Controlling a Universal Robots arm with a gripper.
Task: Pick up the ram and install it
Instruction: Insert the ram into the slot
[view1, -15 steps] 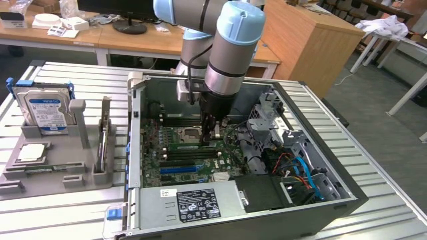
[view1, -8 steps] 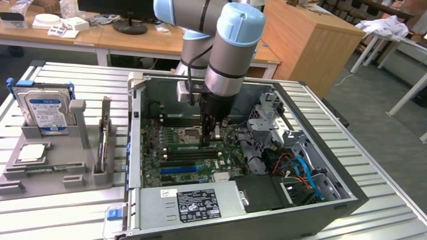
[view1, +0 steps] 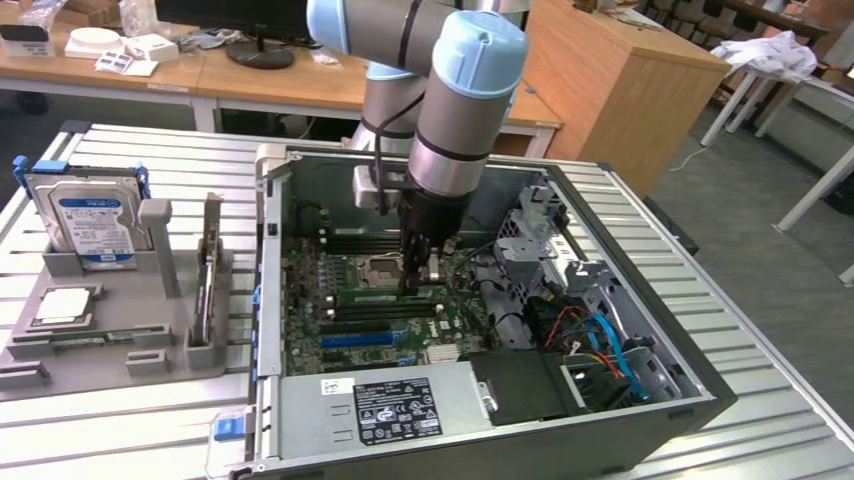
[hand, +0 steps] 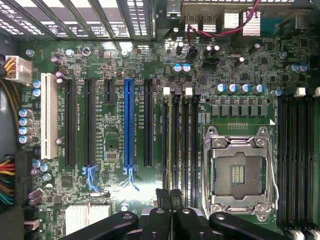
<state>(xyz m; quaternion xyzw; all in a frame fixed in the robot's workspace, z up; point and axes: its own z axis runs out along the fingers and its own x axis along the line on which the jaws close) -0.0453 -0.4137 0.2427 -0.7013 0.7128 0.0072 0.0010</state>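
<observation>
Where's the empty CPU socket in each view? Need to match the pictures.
Exterior view: the CPU socket sits inside the open PC case, just to the exterior view's left of the gripper.
Wrist view: the CPU socket lies between two banks of memory slots, close beside the gripper.
Shared landmark: the blue expansion slot.

The arm is a silver-grey tube with rounded pale blue joint caps and a black band, a thin black cable, a pale box at the wrist, and a black gripper whose linkage bars carry round pivot screws.
</observation>
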